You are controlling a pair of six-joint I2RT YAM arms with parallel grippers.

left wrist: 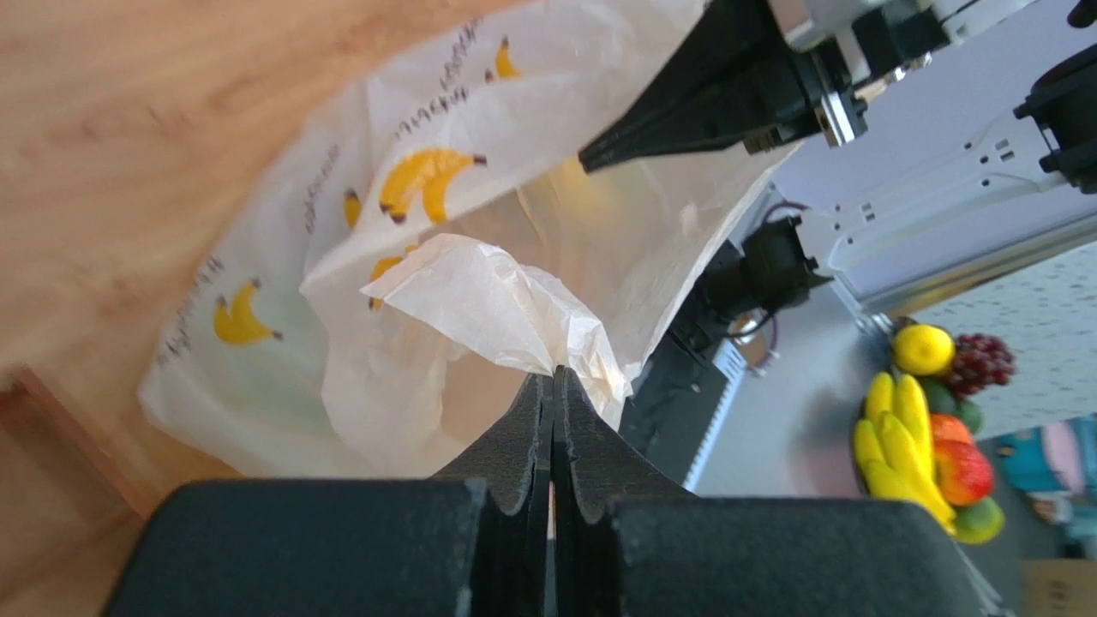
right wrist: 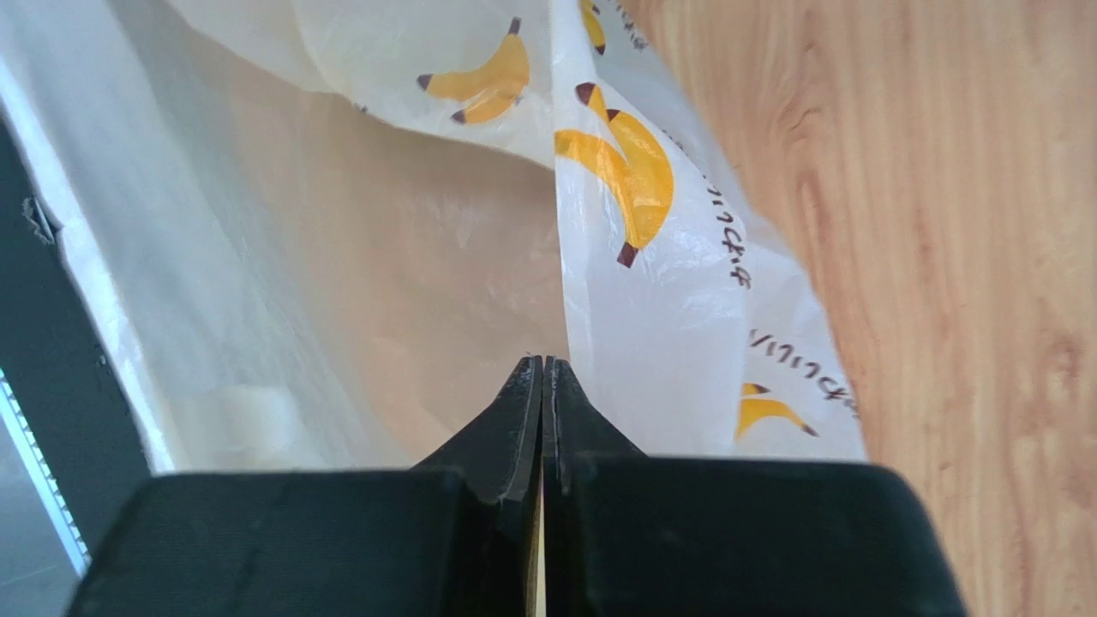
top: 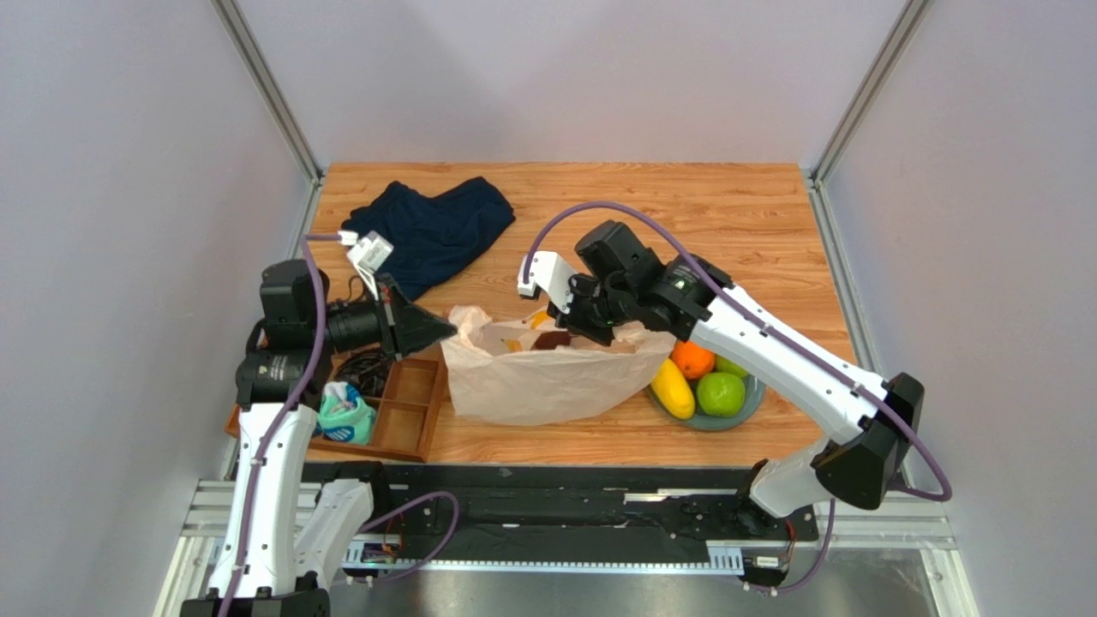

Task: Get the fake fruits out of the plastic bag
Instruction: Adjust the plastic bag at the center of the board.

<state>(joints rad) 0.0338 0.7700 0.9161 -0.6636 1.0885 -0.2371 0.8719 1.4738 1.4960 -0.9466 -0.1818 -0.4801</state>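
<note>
"Why are both arms on the plastic bag (top: 541, 383)?"

"To stretch its mouth open, I'd say; the left gripper (left wrist: 556, 381) is clenched on a bunched fold of film right at its tips; the right gripper (right wrist: 543, 366) pinches the printed edge (fingers flat together)."

"Their poses?"

"Left reaches in high and sideways; right stretches across, wrist tipped down."

"The fruit?"

"A dark lump (top: 551, 339) sits between the grippers; banana (top: 671, 387), orange (top: 693, 359) and green apple (top: 721, 393) lie in a bowl (top: 702, 420) to the right of the right one."
</note>
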